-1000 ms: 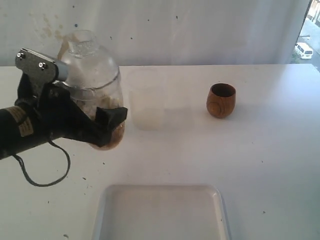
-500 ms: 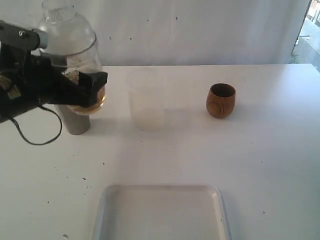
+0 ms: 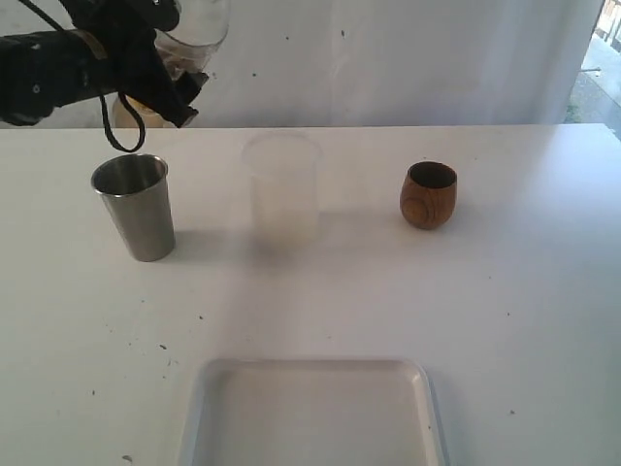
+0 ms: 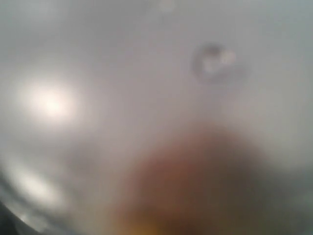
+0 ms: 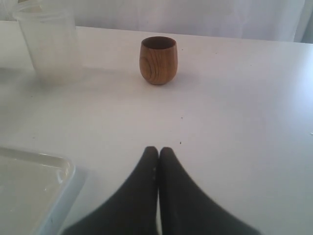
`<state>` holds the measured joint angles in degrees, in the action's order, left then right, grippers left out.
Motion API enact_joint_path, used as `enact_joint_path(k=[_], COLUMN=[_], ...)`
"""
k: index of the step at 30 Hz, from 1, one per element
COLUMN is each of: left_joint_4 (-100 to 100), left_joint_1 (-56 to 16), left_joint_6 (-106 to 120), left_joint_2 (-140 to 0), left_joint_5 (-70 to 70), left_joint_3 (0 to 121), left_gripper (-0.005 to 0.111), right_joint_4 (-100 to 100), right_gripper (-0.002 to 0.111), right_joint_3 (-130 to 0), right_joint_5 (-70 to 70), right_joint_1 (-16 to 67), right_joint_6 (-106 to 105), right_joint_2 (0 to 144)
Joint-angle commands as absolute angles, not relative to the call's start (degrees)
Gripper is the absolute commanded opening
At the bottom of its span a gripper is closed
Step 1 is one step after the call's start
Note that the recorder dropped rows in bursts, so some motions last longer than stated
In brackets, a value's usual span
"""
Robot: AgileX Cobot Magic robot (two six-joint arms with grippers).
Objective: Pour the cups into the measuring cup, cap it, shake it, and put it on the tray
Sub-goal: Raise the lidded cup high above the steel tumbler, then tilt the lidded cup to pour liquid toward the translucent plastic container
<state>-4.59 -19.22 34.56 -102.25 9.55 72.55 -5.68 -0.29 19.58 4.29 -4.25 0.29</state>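
My left gripper [image 3: 167,76] is raised high at the back left, shut on the measuring cup [image 3: 192,27], a clear jar with brownish stuff inside. The left wrist view is all blur: the jar's wall [image 4: 146,88] right against the lens, with a brown patch low down. The steel tumbler [image 3: 136,207] stands upright on the table below that gripper. Right of centre stands the wooden cup [image 3: 428,194] [image 5: 158,59]. The white tray [image 3: 315,413] [image 5: 29,191] lies at the front. My right gripper [image 5: 158,149] is shut and empty, raised over the table, well short of the wooden cup.
A frosted translucent cup [image 3: 282,189] [image 5: 49,44] stands between the tumbler and the wooden cup. A black cable [image 3: 116,126] hangs from the left arm above the tumbler. A white wall closes off the back of the table.
My left gripper has swung the jar upward and back to the left, from well above the table to higher by the wall, uncovering the steel tumbler. The right gripper has not moved.
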Motion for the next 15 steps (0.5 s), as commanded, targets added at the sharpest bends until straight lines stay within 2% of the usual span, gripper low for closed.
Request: enact_joint_path(k=[1,15], left_joint_4=[-3.85,-5.22], left_joint_1=[-17.33,-17.1], left_joint_6=[37.08,53.19], left_joint_2=[-105.99,-117.61], left_joint_5=[19.33,24.07], left_joint_3=[75.93,83.15], left_gripper=[0.0,0.0], right_joint_4=[-5.52,-5.52], right_gripper=[0.0,0.0], right_joint_3=[0.0,0.0], right_joint_5=[19.59,19.59], right_joint_1=[3.98,3.98], right_joint_6=[-4.26,-4.26], right_joint_2=[0.0,0.0])
